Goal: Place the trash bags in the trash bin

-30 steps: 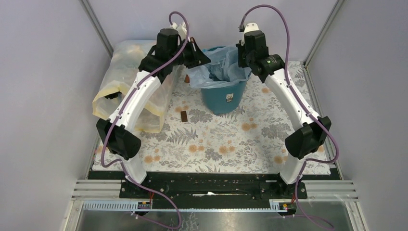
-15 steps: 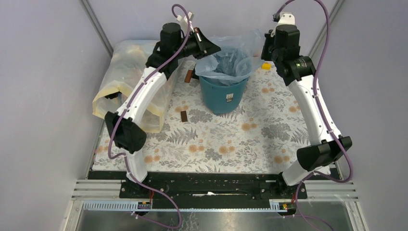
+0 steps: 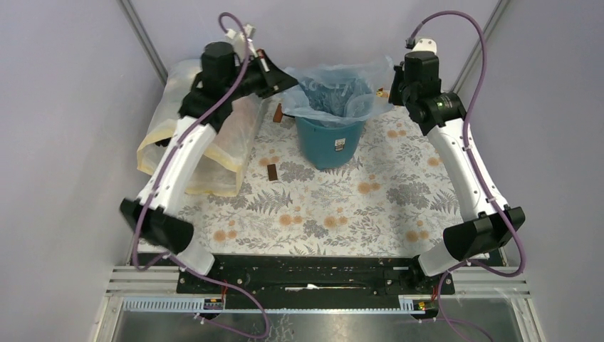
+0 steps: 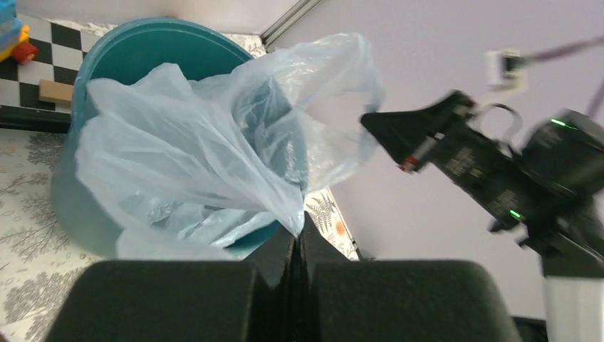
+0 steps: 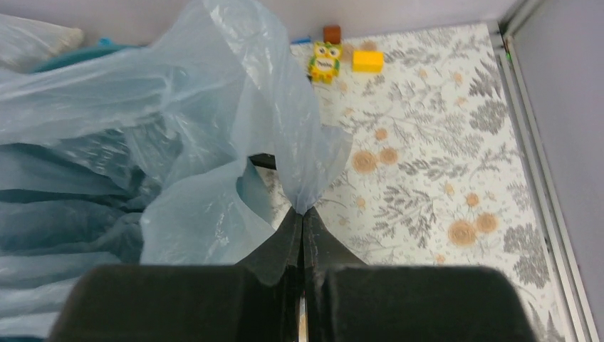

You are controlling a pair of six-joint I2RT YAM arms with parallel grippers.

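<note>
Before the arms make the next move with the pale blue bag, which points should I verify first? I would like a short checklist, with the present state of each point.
1. Left hand shut on one edge of the bag: ok.
2. Right hand shut on the opposite edge: ok.
3. Bag mouth held open above the bin: ok.
4. Bin standing upright: ok.
5. Bag bottom fully down inside the bin: cannot tell; the folds hide it.
6. Left arm clear of the yellowish sack under it: cannot tell.
</note>
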